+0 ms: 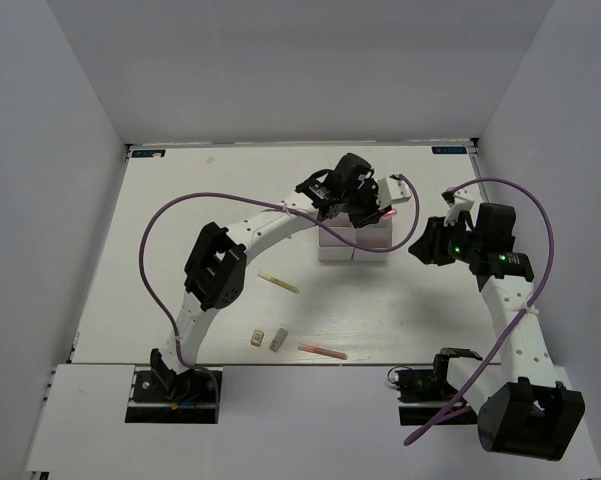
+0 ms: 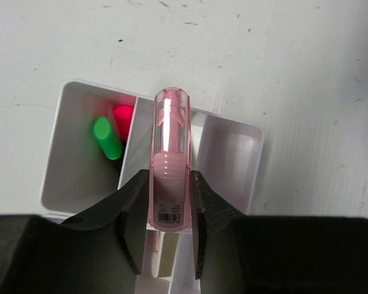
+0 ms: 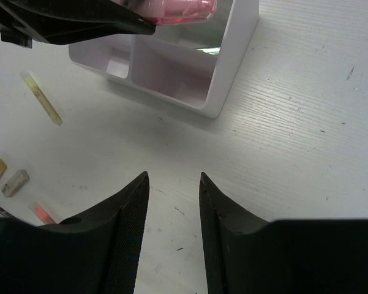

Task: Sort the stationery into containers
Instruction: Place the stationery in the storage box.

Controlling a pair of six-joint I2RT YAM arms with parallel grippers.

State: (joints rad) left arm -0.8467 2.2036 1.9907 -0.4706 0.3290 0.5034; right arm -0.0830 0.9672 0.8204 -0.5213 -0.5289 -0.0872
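Note:
My left gripper (image 1: 368, 205) is shut on a pastel pink marker (image 2: 169, 159) and holds it just above the white compartment box (image 1: 352, 243). In the left wrist view the marker's tip reaches just past the far rim of the box (image 2: 239, 153). A green-capped highlighter (image 2: 107, 138) and a red-capped one (image 2: 123, 115) stand in the left compartment. My right gripper (image 3: 174, 177) is open and empty, right of the box (image 3: 232, 55) and over bare table. The marker also shows in the right wrist view (image 3: 177, 9).
A thin yellow pen (image 1: 278, 282) lies left of the box. Two small erasers (image 1: 257, 338) (image 1: 277, 340) and a thin pink pen (image 1: 322, 350) lie near the table's front edge. White walls surround the table.

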